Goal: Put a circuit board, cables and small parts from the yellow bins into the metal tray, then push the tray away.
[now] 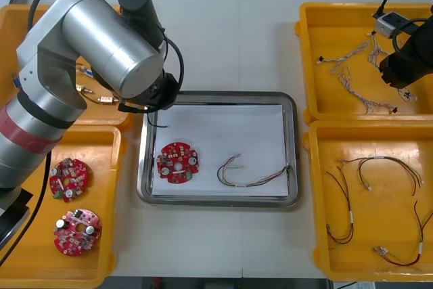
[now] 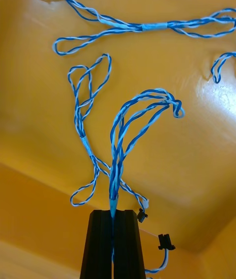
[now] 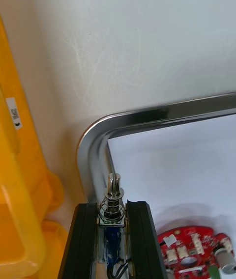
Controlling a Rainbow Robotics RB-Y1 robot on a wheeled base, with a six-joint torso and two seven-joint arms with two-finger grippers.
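My left gripper (image 3: 112, 205) is shut on a small metal part (image 3: 113, 195) with a spring. It hangs just over the far-left corner of the metal tray (image 3: 98, 131), next to a red circuit board (image 3: 196, 254). In the front view the left arm (image 1: 101, 38) covers that corner of the tray (image 1: 216, 95). On the tray's white inside lie the circuit board (image 1: 177, 162) and a thin cable (image 1: 250, 174). My right gripper (image 2: 113, 212) is shut on a twisted blue and white cable (image 2: 142, 112) over the back right yellow bin (image 1: 318, 18).
The left front bin (image 1: 27, 262) holds two more circuit boards (image 1: 68, 179). Small metal parts (image 1: 95, 93) lie in the left back bin. More blue and white cables (image 2: 147, 27) lie in the back right bin. The right front bin (image 1: 318, 248) holds black and red-and-yellow cables (image 1: 379, 167).
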